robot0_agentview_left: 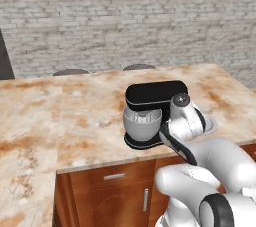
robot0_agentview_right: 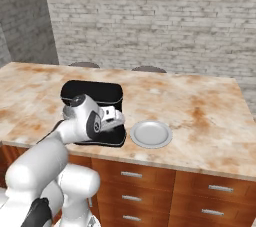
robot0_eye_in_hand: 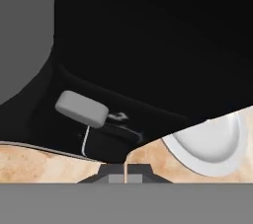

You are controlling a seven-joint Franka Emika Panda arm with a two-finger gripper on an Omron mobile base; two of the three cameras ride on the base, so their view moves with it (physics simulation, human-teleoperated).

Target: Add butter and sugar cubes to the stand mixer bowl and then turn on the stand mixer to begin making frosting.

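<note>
The glossy black stand mixer stands near the counter's front edge, with the grey stand mixer bowl under its head. My hand is pressed close against the mixer's side that faces the counter's front edge. In the hand view my gripper is shut, its two tips touching with nothing between them, low beside the mixer's black base. A small grey lever juts from the mixer body just above and left of the tips. The bowl's wall shows at the upper left. The butter and sugar cubes are out of view.
A flat white round plate lies on the marble counter right of the mixer, close to my hand. Two stool tops sit behind the counter's far edge. Wooden drawers run below the front edge.
</note>
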